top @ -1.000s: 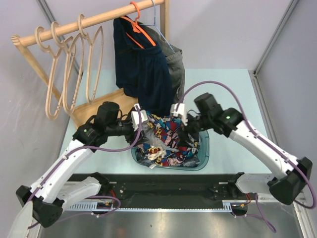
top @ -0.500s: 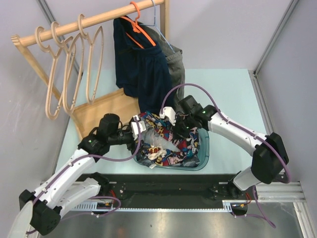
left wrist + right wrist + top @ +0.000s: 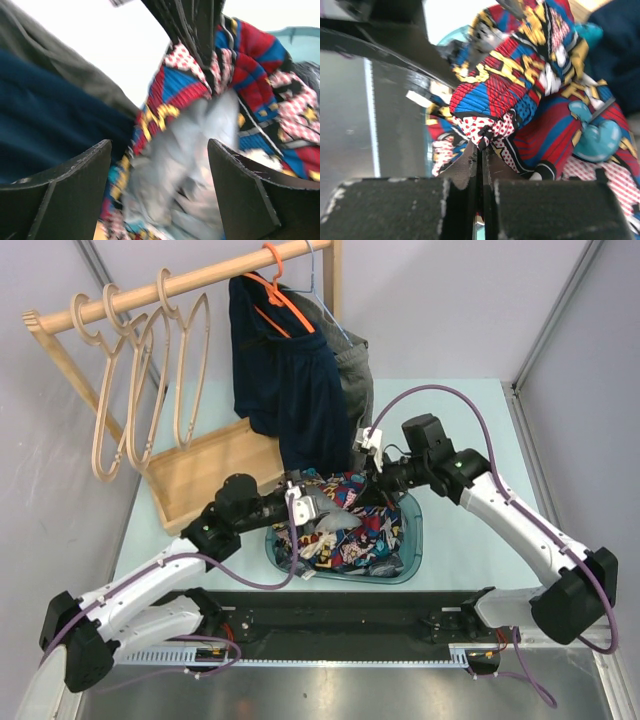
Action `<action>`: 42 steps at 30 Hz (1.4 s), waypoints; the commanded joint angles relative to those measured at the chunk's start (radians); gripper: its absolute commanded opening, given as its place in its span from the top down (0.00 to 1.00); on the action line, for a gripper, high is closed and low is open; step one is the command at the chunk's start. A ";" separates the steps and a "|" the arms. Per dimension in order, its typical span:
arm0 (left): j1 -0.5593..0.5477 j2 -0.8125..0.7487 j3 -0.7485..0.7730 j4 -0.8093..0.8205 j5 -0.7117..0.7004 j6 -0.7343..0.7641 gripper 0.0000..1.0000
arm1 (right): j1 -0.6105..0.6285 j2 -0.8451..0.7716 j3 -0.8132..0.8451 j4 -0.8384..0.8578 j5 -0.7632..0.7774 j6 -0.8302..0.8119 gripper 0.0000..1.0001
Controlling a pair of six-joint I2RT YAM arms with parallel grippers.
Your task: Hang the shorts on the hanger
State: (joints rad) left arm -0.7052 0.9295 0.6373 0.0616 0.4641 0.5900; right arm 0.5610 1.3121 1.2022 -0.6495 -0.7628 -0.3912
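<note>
The comic-print shorts [image 3: 355, 530] lie bunched in a teal basket [image 3: 415, 540]. My right gripper [image 3: 372, 485] is over the basket's back edge, shut on a red-dotted fold of the shorts [image 3: 520, 75]; its jaws [image 3: 481, 147] pinch the cloth at the tips. My left gripper [image 3: 318, 508] is at the basket's left side, open, with the shorts' pale lining [image 3: 190, 150] blurred between its fingers [image 3: 159, 145], not gripped. Three beige wooden hangers [image 3: 105, 400] hang on the rail at upper left, apart from both grippers.
A navy garment [image 3: 290, 390] on an orange hanger [image 3: 285, 285] and a grey cloth [image 3: 355, 375] hang from the wooden rail [image 3: 200, 280] just behind the basket. The rack's wooden base [image 3: 205, 475] lies left of the basket.
My right gripper has shut on the shorts' edge. The left arm has slid right, toward the basket, its jaws still open.
</note>
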 commanded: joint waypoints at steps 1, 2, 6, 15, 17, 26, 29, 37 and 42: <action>-0.056 0.026 -0.007 0.191 -0.085 0.116 0.18 | -0.003 -0.024 0.013 0.033 -0.112 0.072 1.00; -0.060 0.028 -0.005 0.211 -0.091 0.116 0.18 | -0.003 -0.025 0.013 0.028 -0.113 0.080 1.00; -0.097 0.040 0.018 0.222 -0.101 0.129 0.18 | -0.003 -0.036 0.011 0.050 -0.124 0.127 1.00; -0.151 0.080 0.076 0.234 -0.113 0.106 0.34 | -0.007 -0.028 0.019 0.139 -0.164 0.239 0.98; -0.152 0.077 0.085 0.247 -0.125 0.087 0.42 | -0.004 -0.030 0.022 0.136 -0.161 0.239 0.91; -0.151 0.054 0.186 0.152 -0.055 0.021 0.89 | -0.059 -0.054 0.031 0.111 -0.170 0.215 0.87; -0.151 0.060 0.222 0.104 0.001 -0.012 1.00 | -0.099 -0.073 0.033 0.117 -0.165 0.215 0.47; -0.113 0.163 0.353 0.060 0.011 -0.197 1.00 | -0.104 -0.187 0.031 0.015 -0.023 -0.026 0.08; -0.062 0.278 0.510 -0.031 0.033 -0.328 1.00 | 0.003 -0.281 -0.022 0.082 0.186 -0.141 0.05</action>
State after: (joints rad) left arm -0.8013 1.1530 1.0214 0.0757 0.4576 0.4061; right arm 0.4976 1.1072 1.2022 -0.6167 -0.7498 -0.3923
